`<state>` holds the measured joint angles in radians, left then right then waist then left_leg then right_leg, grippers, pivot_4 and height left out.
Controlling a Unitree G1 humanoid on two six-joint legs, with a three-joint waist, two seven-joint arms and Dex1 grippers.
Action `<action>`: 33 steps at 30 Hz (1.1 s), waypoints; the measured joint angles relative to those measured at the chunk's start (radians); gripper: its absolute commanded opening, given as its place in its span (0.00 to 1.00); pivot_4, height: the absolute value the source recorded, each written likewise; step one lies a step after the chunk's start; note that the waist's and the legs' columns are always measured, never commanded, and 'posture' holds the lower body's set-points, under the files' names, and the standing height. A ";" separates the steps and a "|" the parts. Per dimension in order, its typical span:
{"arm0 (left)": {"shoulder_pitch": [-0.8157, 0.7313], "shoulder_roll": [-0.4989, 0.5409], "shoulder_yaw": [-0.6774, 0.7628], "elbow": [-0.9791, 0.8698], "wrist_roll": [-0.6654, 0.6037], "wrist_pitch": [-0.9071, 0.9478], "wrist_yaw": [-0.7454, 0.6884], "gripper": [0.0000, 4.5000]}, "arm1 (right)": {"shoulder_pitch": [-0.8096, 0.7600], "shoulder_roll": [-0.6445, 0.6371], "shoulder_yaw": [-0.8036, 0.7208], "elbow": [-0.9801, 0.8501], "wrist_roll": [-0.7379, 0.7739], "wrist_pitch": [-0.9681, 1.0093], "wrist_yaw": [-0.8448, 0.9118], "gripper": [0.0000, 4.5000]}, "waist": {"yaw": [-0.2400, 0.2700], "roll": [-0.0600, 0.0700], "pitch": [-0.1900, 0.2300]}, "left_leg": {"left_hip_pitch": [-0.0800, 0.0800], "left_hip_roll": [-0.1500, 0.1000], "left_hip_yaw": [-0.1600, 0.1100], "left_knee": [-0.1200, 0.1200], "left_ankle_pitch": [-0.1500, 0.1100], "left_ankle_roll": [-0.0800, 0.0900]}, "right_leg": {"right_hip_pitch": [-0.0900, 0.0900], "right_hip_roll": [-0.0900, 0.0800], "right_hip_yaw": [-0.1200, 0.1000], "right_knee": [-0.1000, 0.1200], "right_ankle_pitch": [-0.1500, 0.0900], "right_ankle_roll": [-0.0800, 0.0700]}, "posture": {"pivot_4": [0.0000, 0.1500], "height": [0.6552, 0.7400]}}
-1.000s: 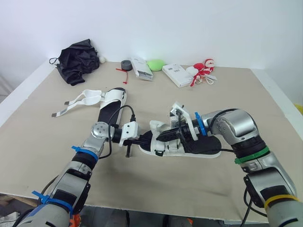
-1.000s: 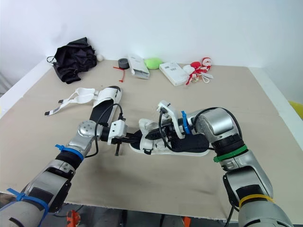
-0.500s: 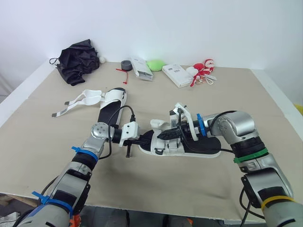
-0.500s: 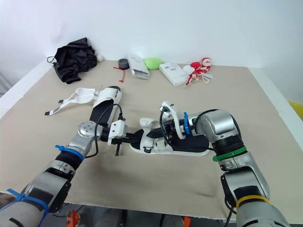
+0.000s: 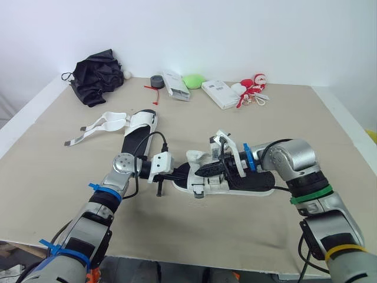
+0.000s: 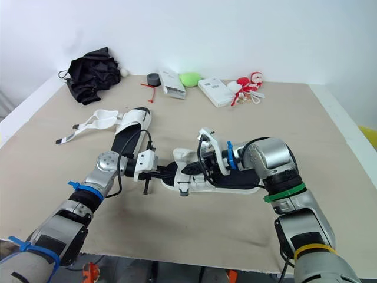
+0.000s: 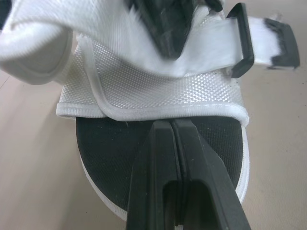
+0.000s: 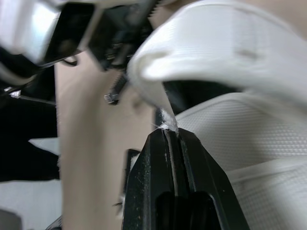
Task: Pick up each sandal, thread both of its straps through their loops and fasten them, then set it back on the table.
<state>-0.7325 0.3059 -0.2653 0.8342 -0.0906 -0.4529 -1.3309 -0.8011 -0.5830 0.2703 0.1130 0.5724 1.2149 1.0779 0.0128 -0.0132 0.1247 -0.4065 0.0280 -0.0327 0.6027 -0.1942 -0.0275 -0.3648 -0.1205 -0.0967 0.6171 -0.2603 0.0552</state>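
Mid-frame on the table (image 5: 194,236) lies the near sandal (image 5: 259,183). The right gripper (image 8: 168,134) pinches its white strap (image 8: 206,43). The left gripper (image 7: 171,125) is closed, tips over the black insole (nothing visibly between them). The other sandal (image 5: 136,131) lies upper left, straps loose.

Coarse white woven-cloth strap (image 7: 165,91), matt black sandal (image 7: 108,146) footbed, smooth black plastic loop (image 7: 243,45), matt table (image 7: 29,167).
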 measured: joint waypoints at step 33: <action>0.005 0.012 0.000 0.007 0.001 0.004 0.018 0.00 | 0.425 -0.007 -0.177 -0.640 0.088 0.015 -0.369 0.97 | -0.001 -0.001 -0.001 | 0.003 0.003 0.000 0.003 0.000 0.000 | 0.000 0.002 0.001 0.002 0.001 0.000 | 1.00 1.00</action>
<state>-0.7279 0.3176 -0.2654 0.8412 -0.0898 -0.4493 -1.3126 -0.3757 -0.5902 0.0936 -0.5270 0.6601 1.2295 0.7090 0.0116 -0.0147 0.1234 -0.4034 0.0307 -0.0326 0.6054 -0.1945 -0.0277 -0.3643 -0.1190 -0.0961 0.6191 -0.2597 0.0548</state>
